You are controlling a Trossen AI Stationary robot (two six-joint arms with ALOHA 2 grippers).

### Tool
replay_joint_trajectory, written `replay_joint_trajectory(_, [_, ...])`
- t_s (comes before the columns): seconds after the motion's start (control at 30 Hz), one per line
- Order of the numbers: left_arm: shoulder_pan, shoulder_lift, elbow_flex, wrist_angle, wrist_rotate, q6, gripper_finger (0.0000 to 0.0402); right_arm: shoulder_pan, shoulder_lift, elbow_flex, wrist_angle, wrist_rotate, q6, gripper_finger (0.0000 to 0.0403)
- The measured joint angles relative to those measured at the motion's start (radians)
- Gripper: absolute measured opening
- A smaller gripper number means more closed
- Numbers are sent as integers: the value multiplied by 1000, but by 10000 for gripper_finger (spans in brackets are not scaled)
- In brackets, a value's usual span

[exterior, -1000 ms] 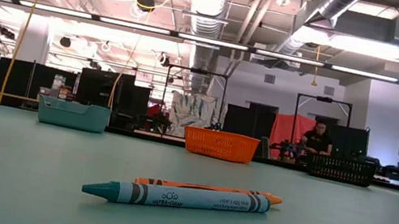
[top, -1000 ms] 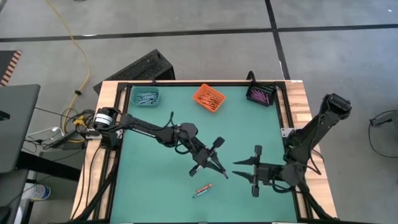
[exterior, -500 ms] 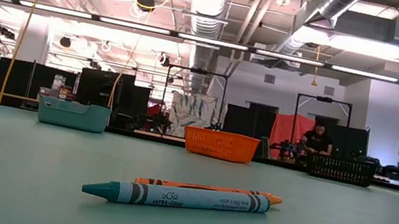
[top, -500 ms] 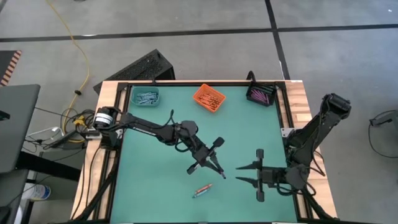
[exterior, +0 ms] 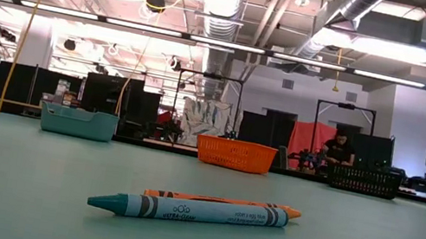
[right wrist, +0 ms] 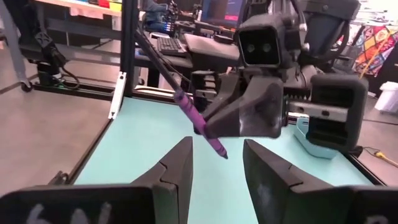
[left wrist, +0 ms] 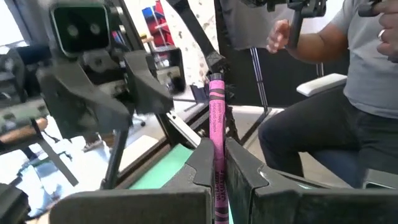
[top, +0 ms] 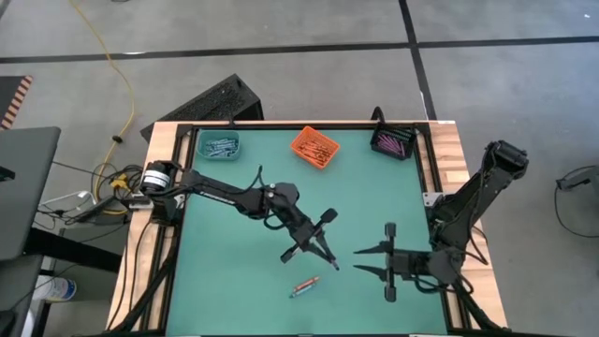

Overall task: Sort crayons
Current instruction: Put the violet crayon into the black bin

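**Purple crayon pinched in the left gripper above mid-table**

The left gripper [top: 329,261] is clamped tight on a purple crayon [left wrist: 216,124], which stands up between its two dark fingers [left wrist: 200,167] and juts out past them. It hangs over the middle of the green table [top: 374,201], facing the right gripper [top: 365,259], whose jaws stand apart with nothing between them, just beside it toward the table's right edge.

Below the left gripper, near the front of the table, two more crayons lie touching side by side: a teal crayon [exterior: 188,209] in front and an orange crayon [exterior: 221,200] behind it.

Along the far edge sit three bins, well apart from the grippers: a teal bin [top: 217,145] with blue-grey crayons, an orange bin [top: 314,147] with orange ones, and a black bin [top: 392,143] with purple ones. A person [left wrist: 348,81] sits beyond the table.
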Motion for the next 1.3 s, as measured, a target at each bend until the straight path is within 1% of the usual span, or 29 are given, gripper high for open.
replay_joint_trajectory(0.33, [5,0,0,-67,0,18,0,-3,0,0,15,0,-8,142])
replay_joint_trajectory(0.47, [5,0,0,-68,0,18,0,-26,0,0,71,0,17,142])
replay_joint_trajectory(0.67, [4,0,0,-65,-1,17,0,-58,0,0,77,0,34,142])
replay_joint_trajectory(0.83, [4,0,0,-64,-3,16,0,-101,-1,0,100,1,149,142])
replay_joint_trajectory(0.93, [4,0,0,-64,-9,16,0,-119,0,0,85,-6,174,142])
replay_joint_trajectory(1.13, [4,0,0,-64,-17,15,0,-147,0,0,80,-140,93,142])
replay_joint_trajectory(1.23, [4,0,0,-63,-17,19,0,-141,0,0,80,-240,2,142])
replay_joint_trajectory(1.3, [4,0,0,-48,-11,16,0,-116,0,0,95,-257,-82,144])
